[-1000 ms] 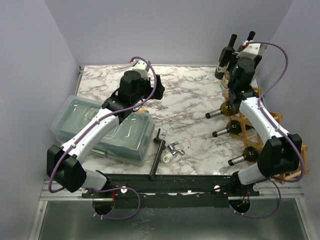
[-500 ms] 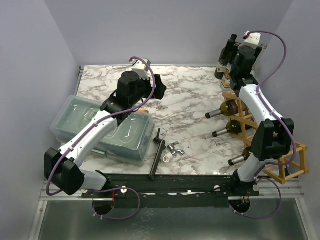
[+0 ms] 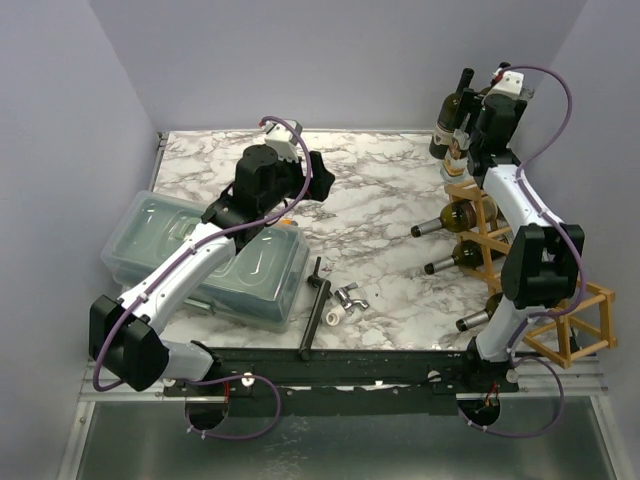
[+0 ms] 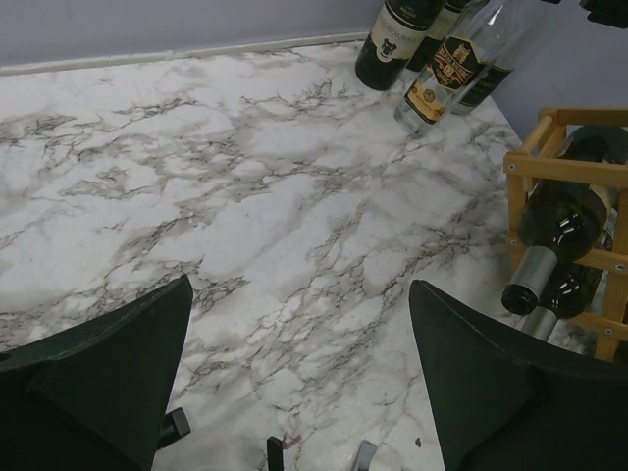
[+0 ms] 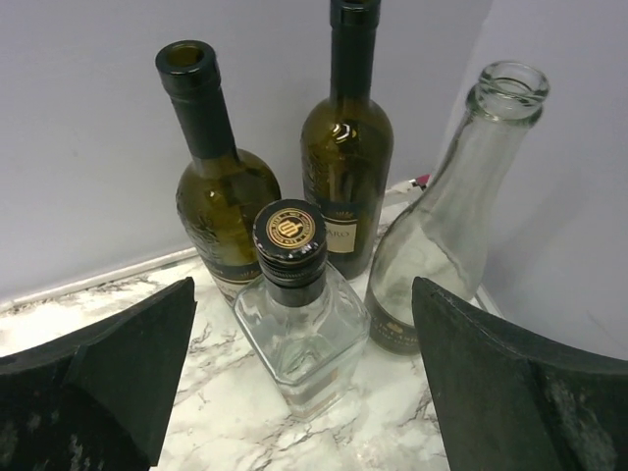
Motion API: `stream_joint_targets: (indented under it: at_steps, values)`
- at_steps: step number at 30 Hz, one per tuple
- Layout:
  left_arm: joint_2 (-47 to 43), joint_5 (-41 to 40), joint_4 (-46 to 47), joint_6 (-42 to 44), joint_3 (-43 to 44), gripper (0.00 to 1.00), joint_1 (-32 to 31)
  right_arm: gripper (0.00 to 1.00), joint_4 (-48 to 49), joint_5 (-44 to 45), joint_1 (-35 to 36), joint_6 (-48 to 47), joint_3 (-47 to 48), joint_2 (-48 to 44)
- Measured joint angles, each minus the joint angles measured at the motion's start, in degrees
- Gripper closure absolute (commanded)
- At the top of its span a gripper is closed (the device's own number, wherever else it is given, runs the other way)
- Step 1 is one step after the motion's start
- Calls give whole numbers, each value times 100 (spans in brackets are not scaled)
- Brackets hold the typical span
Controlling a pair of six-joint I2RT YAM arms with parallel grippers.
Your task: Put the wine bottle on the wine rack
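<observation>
Glass bottles beyond the wine rack were newly approached by the right gripper, fingers wide, so a pick was judged next. The left gripper was spread too, empty.

**7 bottles, 1 rack, 1 bin, 3 loose parts**

4 bottles stand together in the far right corner: 2 dark green bottles, 1 clear square bottle with a black cap, and 1 clear round bottle with no cap. 3 more dark bottles lie in the 1 wine rack. There is 1 clear plastic bin, with 1 lid. 3 loose parts lie near the front edge: 1 black bar, 1 small white part and 1 small metal part. All rest on 1 marble table.
</observation>
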Motion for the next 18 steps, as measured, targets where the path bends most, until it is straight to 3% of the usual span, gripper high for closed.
stream_joint_targets:
  at_steps: [9, 18]
  values:
    - [-66, 44, 52, -61, 0, 7, 28, 16, 114, -72, -15, -87, 271, 470]
    - [-68, 96, 74, -81, 0, 7, 35, 35, 258, -59, -28, -79, 387, 815]
